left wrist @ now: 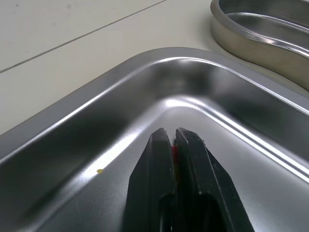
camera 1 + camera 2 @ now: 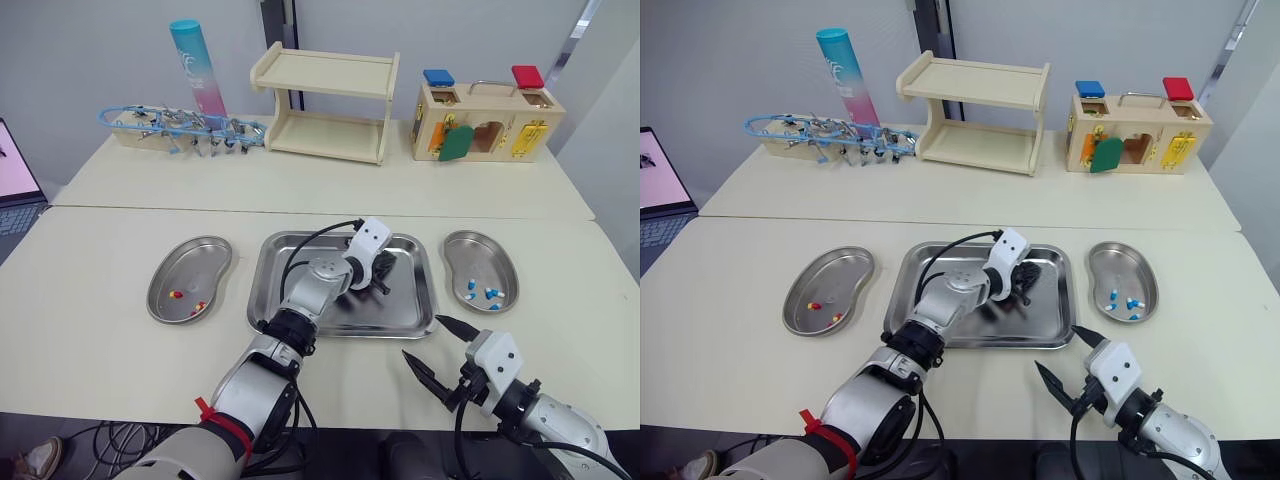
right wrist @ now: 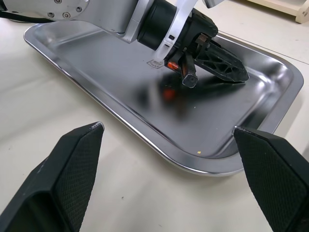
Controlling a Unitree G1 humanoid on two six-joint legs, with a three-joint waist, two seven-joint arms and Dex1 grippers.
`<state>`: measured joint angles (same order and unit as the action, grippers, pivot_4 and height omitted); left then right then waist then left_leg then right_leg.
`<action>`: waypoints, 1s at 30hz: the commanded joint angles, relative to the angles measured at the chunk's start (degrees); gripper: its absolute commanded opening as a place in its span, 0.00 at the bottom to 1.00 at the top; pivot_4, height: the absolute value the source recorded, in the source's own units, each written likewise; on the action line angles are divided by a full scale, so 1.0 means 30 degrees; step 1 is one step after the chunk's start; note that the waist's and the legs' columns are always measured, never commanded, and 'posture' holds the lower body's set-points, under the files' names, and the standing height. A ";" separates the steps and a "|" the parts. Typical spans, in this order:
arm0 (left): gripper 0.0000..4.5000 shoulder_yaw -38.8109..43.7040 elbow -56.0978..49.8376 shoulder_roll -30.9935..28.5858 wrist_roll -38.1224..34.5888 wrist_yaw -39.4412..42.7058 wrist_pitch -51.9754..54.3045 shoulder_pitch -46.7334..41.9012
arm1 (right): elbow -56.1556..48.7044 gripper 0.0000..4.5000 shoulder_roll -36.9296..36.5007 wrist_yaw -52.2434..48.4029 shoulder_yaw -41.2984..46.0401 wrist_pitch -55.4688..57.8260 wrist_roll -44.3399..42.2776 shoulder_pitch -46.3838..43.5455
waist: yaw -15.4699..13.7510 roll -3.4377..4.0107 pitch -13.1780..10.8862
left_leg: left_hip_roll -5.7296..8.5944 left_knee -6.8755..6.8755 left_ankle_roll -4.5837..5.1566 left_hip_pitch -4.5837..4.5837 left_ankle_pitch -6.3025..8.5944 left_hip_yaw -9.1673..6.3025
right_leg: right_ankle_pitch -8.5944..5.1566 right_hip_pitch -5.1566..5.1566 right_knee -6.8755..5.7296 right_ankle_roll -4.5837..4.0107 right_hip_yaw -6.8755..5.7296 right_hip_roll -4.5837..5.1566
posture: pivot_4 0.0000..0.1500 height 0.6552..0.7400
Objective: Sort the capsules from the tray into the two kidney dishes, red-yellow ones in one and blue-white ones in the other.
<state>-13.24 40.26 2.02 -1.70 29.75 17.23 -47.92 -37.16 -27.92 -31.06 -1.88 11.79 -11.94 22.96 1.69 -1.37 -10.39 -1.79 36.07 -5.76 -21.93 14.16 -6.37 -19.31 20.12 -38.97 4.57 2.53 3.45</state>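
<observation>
**Left wrist view: one red capsule pinched in the tray**

My left end effector (image 1: 170, 131) is all but closed. Its two fingers clamp one capsule (image 1: 174, 153), of which just a red sliver shows. It sits low in the right half of the single tray (image 2: 270, 290), pointing at the corner beside the right dish (image 2: 480, 245). My right end effector (image 2: 421, 336) is spread wide and holds nothing, above the tabletop (image 2: 100, 290) just off the tray's near right corner. Two dishes flank the tray. The left dish (image 2: 190, 255) holds two red-yellow capsules (image 2: 176, 294), and the right dish holds at least three blue-white capsules (image 2: 491, 293).
</observation>
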 commanded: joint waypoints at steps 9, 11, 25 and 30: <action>0.00 0.0425 -0.6034 -0.1683 -0.0945 0.2626 0.0934 0.1230 | -0.0214 1.00 0.0026 -0.0124 -0.0136 -0.0389 0.0004 -0.0376 | 0.0019 0.0002 -0.0001 | -0.0001 -0.0002 -0.0010 -0.0007 -0.0005 -0.0003 | 0.0001 0.0012 -0.0005 -0.0001 0.0002 0.0000 | 1.00 1.00; 0.00 0.0812 -0.8103 -0.2755 -0.1604 0.3548 0.1524 0.1553 | -0.0122 1.00 -0.0072 -0.0291 -0.0230 -0.0481 -0.0001 -0.0453 | 0.0042 0.0003 -0.0001 | -0.0001 -0.0001 -0.0011 -0.0006 -0.0006 -0.0003 | 0.0001 0.0009 -0.0006 -0.0002 0.0003 0.0000 | 1.00 1.00; 0.00 0.9312 -1.6943 -1.1982 -0.4853 0.3598 0.5343 0.9335 | 0.1777 1.00 -0.1343 -0.4946 -0.3267 -0.0775 -0.0915 -0.5170 | 0.0063 0.0015 -0.0002 | -0.0011 -0.0007 0.0000 0.0013 0.0000 -0.0016 | 0.0001 0.0004 -0.0005 -0.0004 0.0000 0.0003 | 1.00 1.00; 0.00 1.3189 -1.8716 -1.3151 -0.6076 0.2530 0.7221 1.2333 | 0.3425 1.00 -0.0796 -0.6336 -0.4232 -0.0728 -0.1420 -0.8047 | 0.0003 0.0005 -0.0005 | -0.0017 -0.0008 0.0002 0.0012 0.0002 -0.0022 | 0.0002 0.0010 -0.0007 -0.0006 -0.0005 0.0002 | 1.00 1.00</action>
<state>22.50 -12.63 -36.22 -18.15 38.25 37.83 -11.47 -26.95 -30.84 -48.79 -14.15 10.43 -14.83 -0.19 1.69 -1.35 -10.41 -1.85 36.05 -5.75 -21.90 14.16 -6.46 -19.31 20.14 -39.00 4.55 2.47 3.46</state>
